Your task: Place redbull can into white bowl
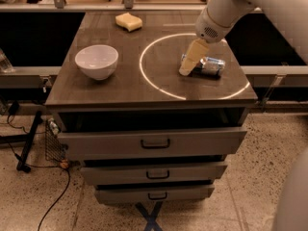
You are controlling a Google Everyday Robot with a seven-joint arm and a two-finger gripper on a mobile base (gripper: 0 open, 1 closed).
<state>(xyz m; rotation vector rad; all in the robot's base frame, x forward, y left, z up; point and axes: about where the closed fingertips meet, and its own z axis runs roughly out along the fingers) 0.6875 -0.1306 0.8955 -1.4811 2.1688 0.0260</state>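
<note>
The redbull can (210, 66) lies on its side on the right half of the dark tabletop, inside a white ring mark. It is blue and silver. My gripper (186, 70) reaches down from the upper right, and its tip sits at the can's left end, covering part of it. The white bowl (96, 61) stands upright and empty on the left half of the tabletop, well apart from the gripper and the can.
A yellow sponge (128, 21) lies at the back of the table (120, 88). Below the top is a stack of drawers (154, 142). A rail with metal posts runs behind the table. Cables and a stand leg lie on the floor at the left.
</note>
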